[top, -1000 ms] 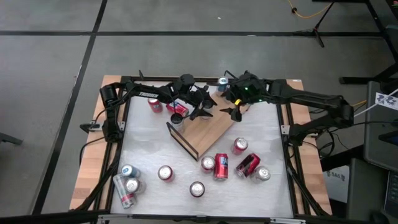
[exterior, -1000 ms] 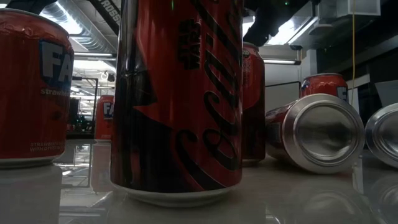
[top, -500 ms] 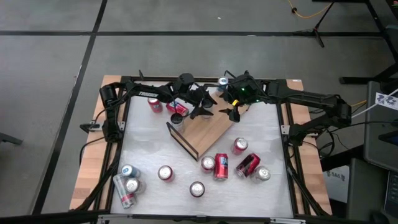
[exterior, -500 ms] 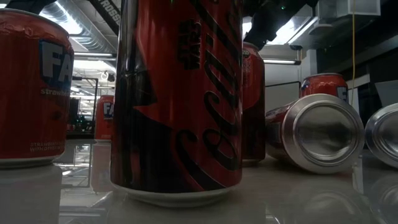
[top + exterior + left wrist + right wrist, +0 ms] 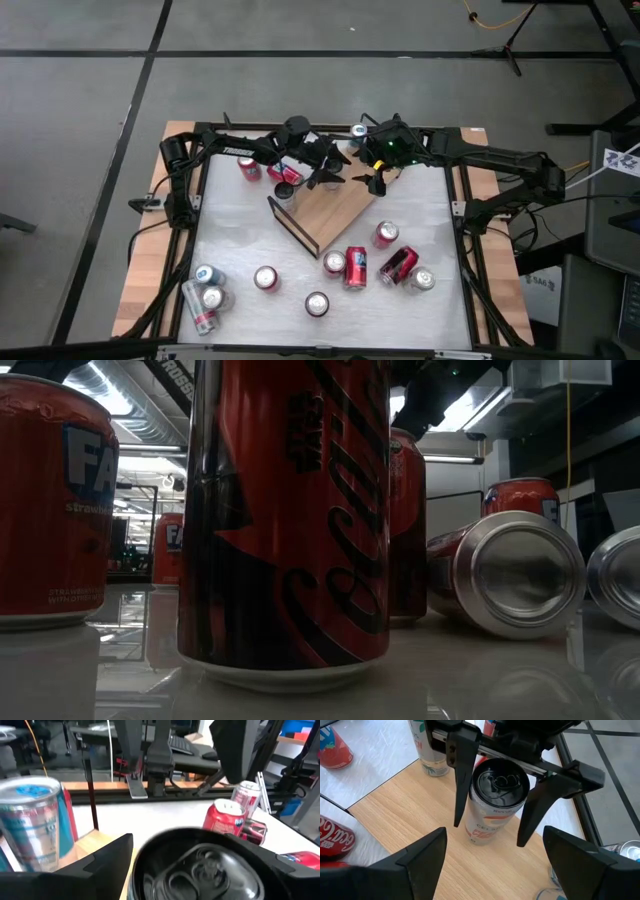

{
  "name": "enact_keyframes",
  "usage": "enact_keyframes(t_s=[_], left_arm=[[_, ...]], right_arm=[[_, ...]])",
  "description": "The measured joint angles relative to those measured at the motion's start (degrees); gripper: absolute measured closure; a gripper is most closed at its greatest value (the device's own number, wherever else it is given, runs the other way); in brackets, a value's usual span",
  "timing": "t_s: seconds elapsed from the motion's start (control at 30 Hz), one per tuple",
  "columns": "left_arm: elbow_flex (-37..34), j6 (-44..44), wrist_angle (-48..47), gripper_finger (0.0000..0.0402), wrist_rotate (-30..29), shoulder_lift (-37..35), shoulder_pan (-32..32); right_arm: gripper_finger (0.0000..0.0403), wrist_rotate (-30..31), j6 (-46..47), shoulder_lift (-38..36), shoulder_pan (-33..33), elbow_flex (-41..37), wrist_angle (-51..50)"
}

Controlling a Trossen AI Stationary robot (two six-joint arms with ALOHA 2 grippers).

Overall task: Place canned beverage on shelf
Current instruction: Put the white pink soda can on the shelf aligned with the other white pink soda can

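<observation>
A white Celsius can [image 5: 496, 802] stands upright on the light-wood shelf [image 5: 330, 210], near the board's far end. The left gripper [image 5: 494, 827] is spread around this can, one dark finger [image 5: 462, 780] on either side of it; whether the fingers touch the can wall cannot be told. The left wrist view shows the can's dark pull-tab top [image 5: 200, 870] between these fingers.

The right gripper [image 5: 376, 181] hovers just beside the left one, over the same end of the shelf, with its fingers wide apart and nothing between them.

The shelf lies at an angle on the white tabletop [image 5: 235, 235], with a thin black wire rail [image 5: 291, 228] along its near-left edge. A silver-and-blue can [image 5: 35, 822] stands at the shelf's edge close to the Celsius can.

One red can stands and another lies left of the shelf under the left arm. More red cans [image 5: 356, 268] stand or lie across the near part of the table. A tall red Coca-Cola can [image 5: 290, 520] fills the low view, with a Fanta can [image 5: 55, 505] to its left and an overturned can [image 5: 510, 575] to its right.
</observation>
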Motion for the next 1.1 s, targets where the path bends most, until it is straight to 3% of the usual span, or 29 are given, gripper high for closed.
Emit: enact_keyframes(t_s=[0.4, 0.77, 0.93, 1.1], left_arm=[[0.0, -0.1, 4.9, 0.0102, 1.0, -0.7, 0.1], [0.0, -3.0, 5.6, 0.0102, -0.3, -6.1, 2.1], [0.0, -5.2, 5.8, 0.0102, -0.1, -9.5, 1.6], [0.0, -14.9, 5.5, 0.0103, -0.4, -12.9, -0.2]], right_arm=[[0.0081, 0.0, 0.0, -0.1, 0.0, 0.0, 0.0], [0.0081, 2.4, -0.6, -2.4, 0.0, 0.0, 0.1], [0.0081, 7.9, -0.6, -3.9, 0.0, 0.0, 0.3], [0.0081, 14.0, -0.1, -3.2, 0.0, 0.0, 0.8]])
